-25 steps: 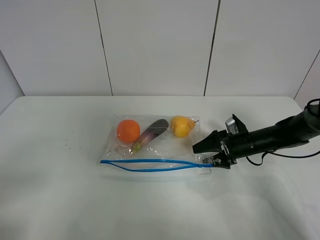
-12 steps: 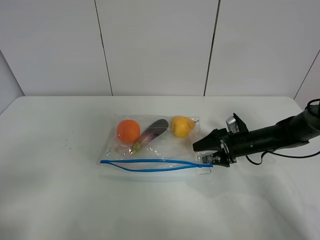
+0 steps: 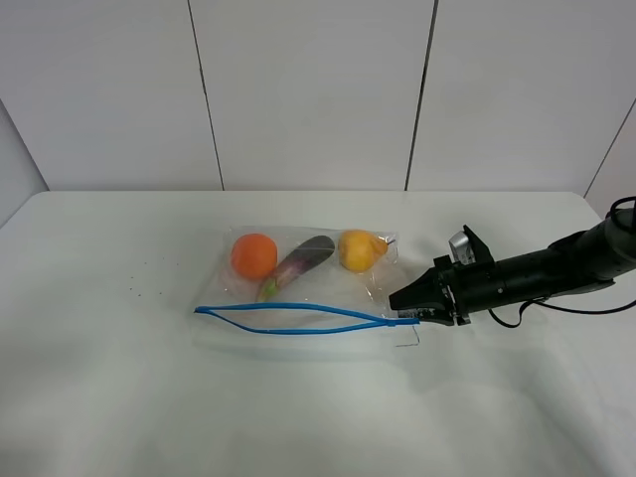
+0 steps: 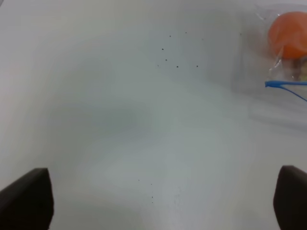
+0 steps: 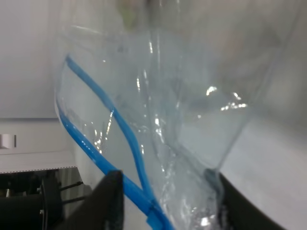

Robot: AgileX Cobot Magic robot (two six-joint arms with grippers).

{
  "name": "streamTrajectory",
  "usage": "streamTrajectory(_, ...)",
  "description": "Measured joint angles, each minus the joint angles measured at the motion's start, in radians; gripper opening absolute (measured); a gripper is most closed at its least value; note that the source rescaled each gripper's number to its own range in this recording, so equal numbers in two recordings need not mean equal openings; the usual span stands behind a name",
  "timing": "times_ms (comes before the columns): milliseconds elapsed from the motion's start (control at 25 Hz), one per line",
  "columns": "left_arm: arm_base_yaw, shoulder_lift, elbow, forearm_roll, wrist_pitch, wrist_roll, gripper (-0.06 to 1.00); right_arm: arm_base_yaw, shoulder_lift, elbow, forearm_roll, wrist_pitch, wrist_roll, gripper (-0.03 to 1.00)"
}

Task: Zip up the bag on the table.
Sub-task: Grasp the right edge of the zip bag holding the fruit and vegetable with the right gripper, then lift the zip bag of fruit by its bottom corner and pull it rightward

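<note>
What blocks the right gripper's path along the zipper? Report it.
Nothing visible. The right gripper holds the bag at the zipper's right end; the zipper runs left, open, across the table. The orange, eggplant and pear lie behind it, inside the bag.

R wrist view: bag (image 5: 158, 120) blurred close to right end effector (image 5: 163, 201), its fingers (image 5: 109, 196) cut by frame edge; grip unclear. L wrist view: left end effector (image 4: 158, 199) shows finger corners only; bag beyond it edge-cut.
</note>
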Motion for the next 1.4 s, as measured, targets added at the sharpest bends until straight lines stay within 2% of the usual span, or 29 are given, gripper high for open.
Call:
streamTrajectory(160, 0.000, 0.000, 0.000, 0.000, 0.000, 0.000, 1.00, 0.000, 0.000, 0.000, -0.002, 0.000, 0.000, 0.23)
streamTrajectory(320, 0.000, 0.000, 0.000, 0.000, 0.000, 0.000, 1.00, 0.000, 0.000, 0.000, -0.002, 0.000, 0.000, 0.00)
streamTrajectory(920, 0.000, 0.000, 0.000, 0.000, 0.000, 0.000, 1.00, 0.000, 0.000, 0.000, -0.007, -0.007, -0.036, 0.00)
streamTrajectory(1240, 0.000, 0.000, 0.000, 0.000, 0.000, 0.000, 1.00, 0.000, 0.000, 0.000, -0.009, 0.022, 0.026, 0.00)
streamTrajectory(1400, 0.000, 0.000, 0.000, 0.001, 0.000, 0.000, 1.00, 0.000, -0.028, 0.000, -0.049, 0.022, 0.071, 0.00)
